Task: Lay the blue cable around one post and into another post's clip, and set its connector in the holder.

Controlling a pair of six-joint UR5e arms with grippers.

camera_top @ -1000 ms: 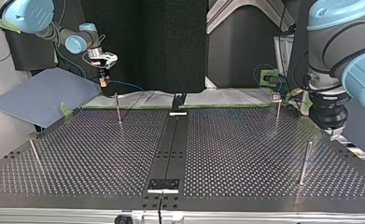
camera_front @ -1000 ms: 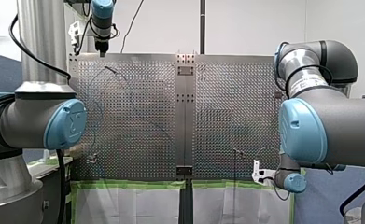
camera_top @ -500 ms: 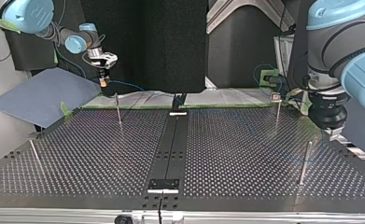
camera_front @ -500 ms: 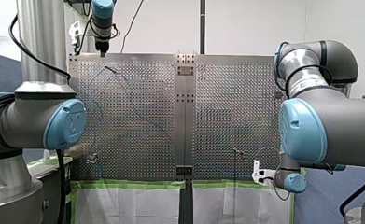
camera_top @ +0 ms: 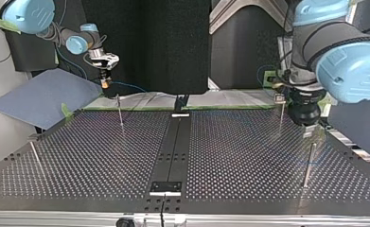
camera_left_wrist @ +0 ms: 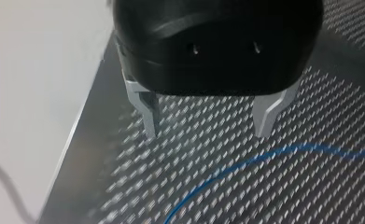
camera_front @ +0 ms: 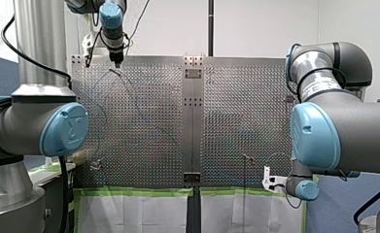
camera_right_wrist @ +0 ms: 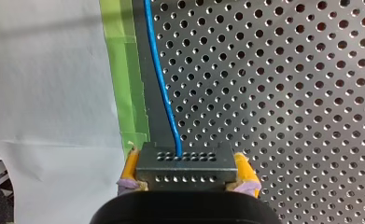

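Your left gripper (camera_left_wrist: pixel 210 133) has swung in over the far corner of the tabletop (camera_left_wrist: pixel 311 196). Its jaws stand spread and empty. The blue cable (camera_left_wrist: pixel 264 156) lies just ahead of them, running roughly finger to finger, so you'd likely need a wrist turn. Your right gripper (camera_right_wrist: pixel 187 182) stays put, jaws pinching the connector (camera_right_wrist: pixel 185 165).

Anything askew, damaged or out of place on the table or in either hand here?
Nothing stands out. My right hand holds the connector level between its yellow pads, the blue cable running out ahead unkinked. My left hand hangs open over the perforated table, gripping nothing.
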